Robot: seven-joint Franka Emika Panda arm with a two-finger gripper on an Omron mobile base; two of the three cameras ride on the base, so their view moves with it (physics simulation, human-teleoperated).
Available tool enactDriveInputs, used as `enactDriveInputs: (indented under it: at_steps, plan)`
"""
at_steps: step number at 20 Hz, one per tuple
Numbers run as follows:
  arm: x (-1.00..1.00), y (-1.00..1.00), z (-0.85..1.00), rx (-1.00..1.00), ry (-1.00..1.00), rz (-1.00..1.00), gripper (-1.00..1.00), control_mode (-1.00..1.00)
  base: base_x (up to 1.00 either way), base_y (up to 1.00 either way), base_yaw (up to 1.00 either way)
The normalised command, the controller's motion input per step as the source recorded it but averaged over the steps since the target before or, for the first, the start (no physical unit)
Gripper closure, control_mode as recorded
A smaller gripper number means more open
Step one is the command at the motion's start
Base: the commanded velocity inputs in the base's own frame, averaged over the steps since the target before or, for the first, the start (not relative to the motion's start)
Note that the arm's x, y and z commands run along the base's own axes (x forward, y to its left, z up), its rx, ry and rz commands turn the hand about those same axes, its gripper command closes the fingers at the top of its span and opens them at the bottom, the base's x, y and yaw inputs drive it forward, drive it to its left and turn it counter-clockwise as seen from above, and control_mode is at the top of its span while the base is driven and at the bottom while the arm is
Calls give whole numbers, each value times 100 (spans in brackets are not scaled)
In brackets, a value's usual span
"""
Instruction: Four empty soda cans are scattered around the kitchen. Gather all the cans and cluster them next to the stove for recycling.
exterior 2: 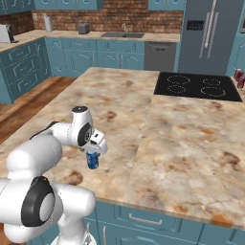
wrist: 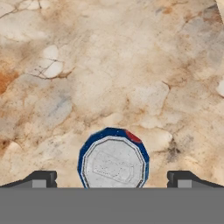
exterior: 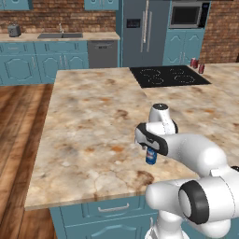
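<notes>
We found the gripper (wrist: 112,179) poised directly above a blue soda can (wrist: 113,159) that stood upright on the marbled counter (exterior: 88,121), near its front edge. Looking down along the hand, we saw the can's silver top centred between the two dark fingertips (wrist: 41,178), one on each side and each well clear of the can's wall, so the jaws were spread wide and pinched nothing. From the left base view the blue can (exterior: 151,155) peeked out just below the white hand, and from the right base view the same can (exterior 2: 92,160) stood just under the wrist, a little in from the counter's near edge. At the far right of the counter we saw the black stove (exterior: 168,76) with its thin white burner rings, set flush into the stone. Just beside the stove's right edge stood three red soda cans (exterior: 197,65), close together, upright on the counter. Against the far wall we noticed a run of teal cabinets, a sink (exterior: 59,35), a grey dishwasher (exterior: 102,53) and a tall grey refrigerator (exterior: 145,32).
</notes>
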Motion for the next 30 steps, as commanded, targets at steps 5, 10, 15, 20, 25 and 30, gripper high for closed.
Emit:
enactDriveInputs:
  at_steps: [5,10,15,20,25,30]
  plan:
    - [25,-2,-16,0,0,0,-100,-100,0,0,0]
    - [0,0,0,0,0,0,-100,-100,0,0,0]
    - [0,0,-9,0,0,0,-100,-100,0,0,0]
    - [0,0,-26,0,4,0,-100,-100,0,0,0]
    - [0,0,0,0,0,0,100,-100,0,0,0]
    - [0,0,0,0,0,0,100,-100,0,0,0]
